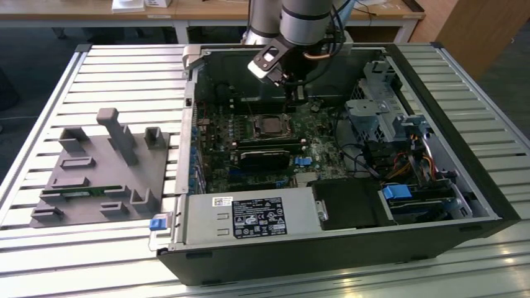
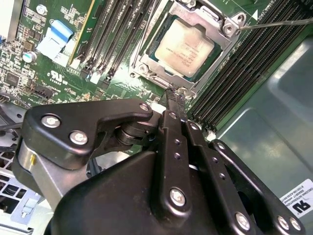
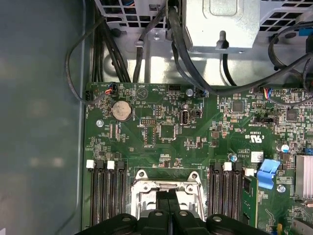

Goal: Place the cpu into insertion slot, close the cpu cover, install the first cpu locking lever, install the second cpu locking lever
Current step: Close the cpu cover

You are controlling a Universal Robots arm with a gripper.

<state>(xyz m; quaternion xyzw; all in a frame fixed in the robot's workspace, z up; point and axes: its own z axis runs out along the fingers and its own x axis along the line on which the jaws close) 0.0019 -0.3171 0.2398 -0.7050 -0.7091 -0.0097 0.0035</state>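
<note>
Chip seated, cover down over it. Claw pressed together, tip at the cover's edge (one thin lever looks unlatched). Levers left, I'd judge.

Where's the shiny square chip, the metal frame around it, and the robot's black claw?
the cpu [image 2: 185, 46]: second wrist view, middle of its pale metal face.
the cpu cover [image 2: 164, 78]: second wrist view, the silver frame edge nearest the gripper.
the gripper [image 2: 172, 95]: second wrist view, at its black tips.
</note>
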